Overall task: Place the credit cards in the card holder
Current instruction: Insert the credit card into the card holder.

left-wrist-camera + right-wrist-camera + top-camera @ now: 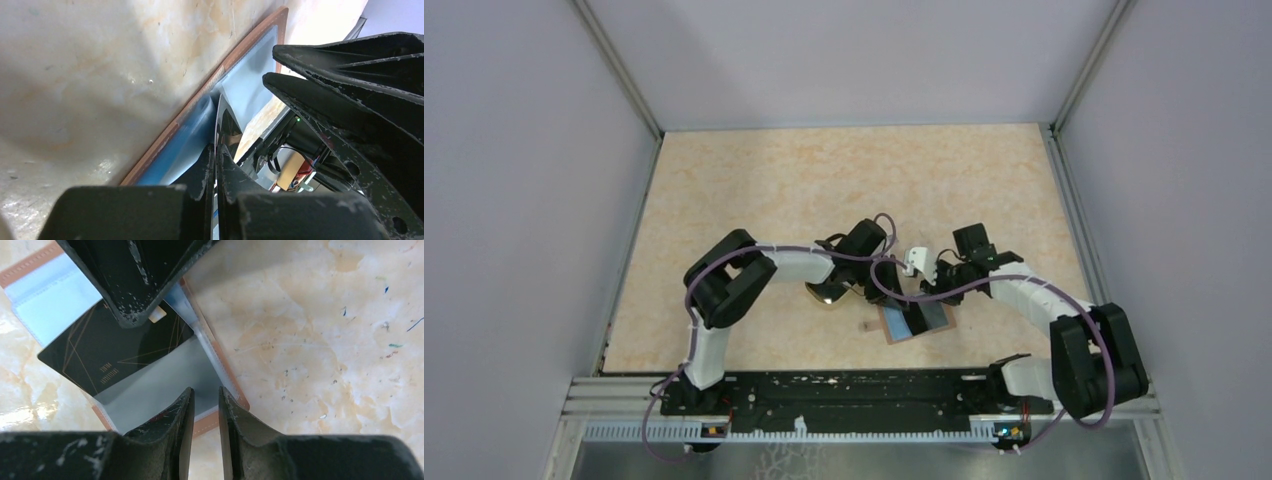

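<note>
The card holder (892, 325) lies open near the table's front, reddish-brown rim and light blue inside; it also shows in the left wrist view (165, 135) and the right wrist view (40, 295). My left gripper (216, 155), also seen from above (894, 287), is shut on a black credit card (110, 352) with gold lines. The card's lower corner sits under the holder's clear pocket (165, 380). My right gripper (202, 397), also in the top view (939, 287), hovers over the holder's far right corner, jaws a narrow gap apart and empty. No other cards are visible.
A shiny tan-rimmed dish (827, 293) sits just left of the holder, under the left arm. A small white part (914, 260) shows between the two wrists. Grey walls enclose the table on three sides, and a black rail (854, 395) runs along the near edge.
</note>
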